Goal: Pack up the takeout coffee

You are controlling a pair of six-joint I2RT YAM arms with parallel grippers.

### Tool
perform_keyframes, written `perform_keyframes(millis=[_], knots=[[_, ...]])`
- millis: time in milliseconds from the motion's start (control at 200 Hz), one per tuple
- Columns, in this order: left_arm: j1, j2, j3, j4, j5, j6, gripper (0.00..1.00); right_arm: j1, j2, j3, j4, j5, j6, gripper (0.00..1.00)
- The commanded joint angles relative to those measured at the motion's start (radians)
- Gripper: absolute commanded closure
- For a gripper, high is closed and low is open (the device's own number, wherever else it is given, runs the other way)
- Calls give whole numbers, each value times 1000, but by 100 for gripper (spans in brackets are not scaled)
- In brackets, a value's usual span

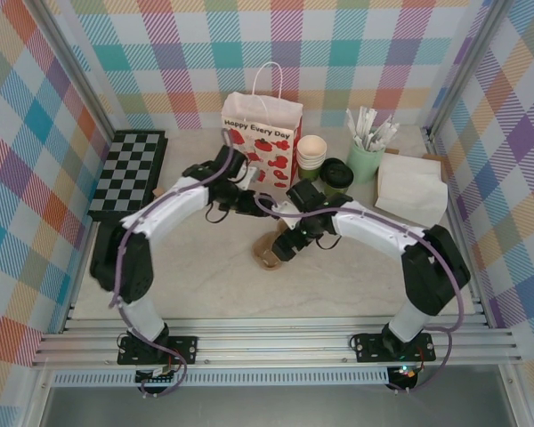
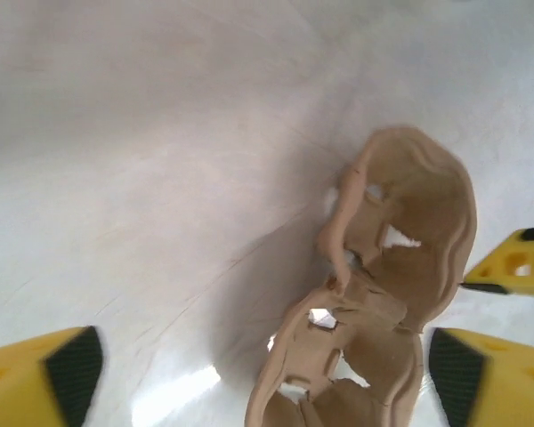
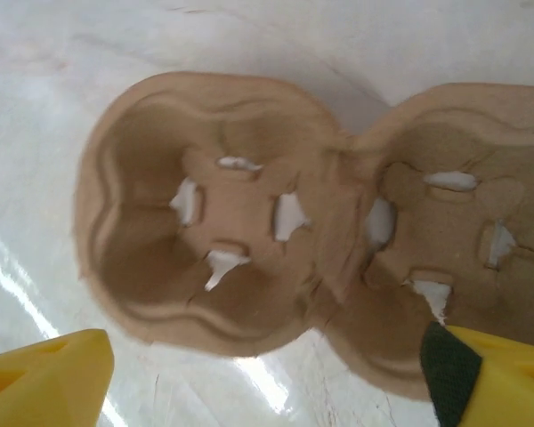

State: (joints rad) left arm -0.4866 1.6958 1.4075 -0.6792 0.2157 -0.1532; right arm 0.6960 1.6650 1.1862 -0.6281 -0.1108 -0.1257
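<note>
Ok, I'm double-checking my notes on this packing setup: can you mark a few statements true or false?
The cup carrier's wells are empty. True.
The takeout coffee sits in the carrier. False: it stands on the table beside the stacked cups.
The gift bag stands upright. True.
The left end effector is shut on the carrier. False: its jaws stand wide open.
The checkerboard lies right of the bag. False: it lies left.

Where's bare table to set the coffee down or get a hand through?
Free: near strip of table in front of the cup carrier; back gap between chessboard and bag. Crowded: back right, where spare cups, coffee, tumbler and napkins sit packed together.
</note>
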Motion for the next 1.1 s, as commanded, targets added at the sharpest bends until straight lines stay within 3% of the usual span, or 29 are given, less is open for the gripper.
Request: perform_keyframes(millis=[0,250,405,610,795,1095], knots=[[42,-153,-102,7,-249,-173,0,14,42,54,-3,54,94,11],[56,-444,-320,40,-654,-410,0,59,213,185,-127,187,137,14],[63,-552,-399,56,-778,-483,0,62,248,210,-123,191,138,24],[74,-594,-424,44,-824,-519,0,66,312,239,-140,220,149,38],[75,-592,-425,48,-822,-530,0,74,345,251,-132,229,159,42],[89,-528,-342,114,-646,-483,0,78,280,217,-108,257,181,76]])
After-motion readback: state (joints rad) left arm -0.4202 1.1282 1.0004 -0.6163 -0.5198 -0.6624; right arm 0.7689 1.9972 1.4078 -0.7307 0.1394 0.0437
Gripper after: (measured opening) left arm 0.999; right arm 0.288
